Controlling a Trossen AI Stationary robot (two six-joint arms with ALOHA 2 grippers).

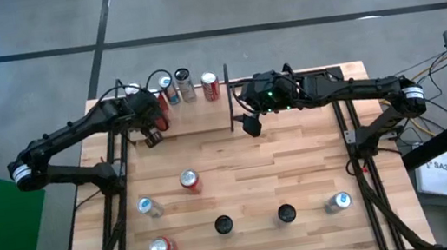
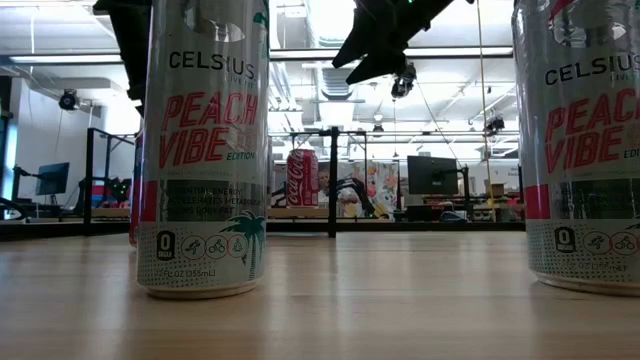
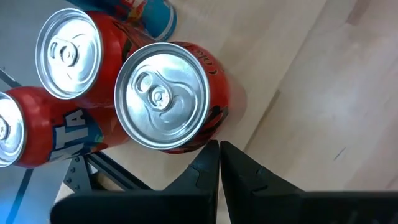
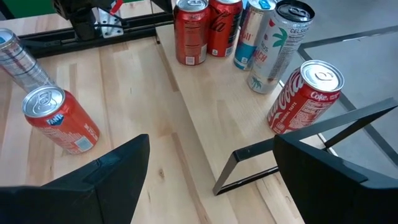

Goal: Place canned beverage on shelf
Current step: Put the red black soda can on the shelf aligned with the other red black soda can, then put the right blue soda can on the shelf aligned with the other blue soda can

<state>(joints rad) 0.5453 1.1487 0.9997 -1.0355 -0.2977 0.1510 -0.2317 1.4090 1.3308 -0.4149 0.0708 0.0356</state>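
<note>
My two arms are dark, jointed tubes, each with a white band near the elbow; black cables loop off my left arm (image 1: 76,133) just behind its gripper. A small green light glows on my right arm (image 1: 350,90) behind the wrist. My fingers (image 4: 106,174) are matte black, wedge-shaped and angular.

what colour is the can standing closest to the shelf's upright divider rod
Red with white lettering, a Coca-Cola can; the right wrist view shows it best.

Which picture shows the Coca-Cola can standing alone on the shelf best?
The right wrist view: the Coca-Cola can shows close, lid and label clear. The high view shows it small, its lid and red side; the low view shows it far off. I cannot pick it out in the left wrist view.
</note>
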